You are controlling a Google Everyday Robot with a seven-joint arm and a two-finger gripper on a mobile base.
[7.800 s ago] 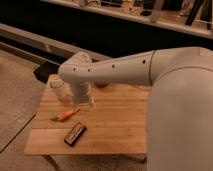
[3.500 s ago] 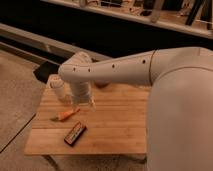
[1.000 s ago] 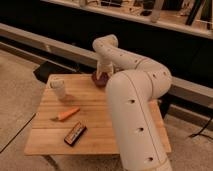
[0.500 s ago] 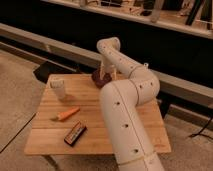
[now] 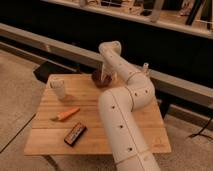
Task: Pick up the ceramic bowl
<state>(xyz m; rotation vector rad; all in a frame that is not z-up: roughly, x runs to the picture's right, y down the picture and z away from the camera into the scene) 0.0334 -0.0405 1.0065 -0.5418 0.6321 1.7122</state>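
Observation:
The ceramic bowl (image 5: pixel 100 78) is small, round and dark reddish-brown. It sits near the far edge of the wooden table (image 5: pixel 140 112), about mid-width. My white arm rises from the bottom of the view, bends at an elbow (image 5: pixel 137 90) and reaches back over the table. The gripper (image 5: pixel 106 75) hangs down from the wrist (image 5: pixel 110 50) right at the bowl, on its right part. The gripper hides part of the bowl's rim.
A pale whitish cup (image 5: pixel 58 88) stands at the table's far left. An orange carrot (image 5: pixel 67 114) and a dark rectangular bar (image 5: pixel 75 134) lie at front left. A dark wall and a ledge (image 5: pixel 60 45) run behind the table.
The arm has swung from the table's left side, near the cup, across to the far edge. The gripper now sits down at the bowl. Cup, carrot and bar have not moved.

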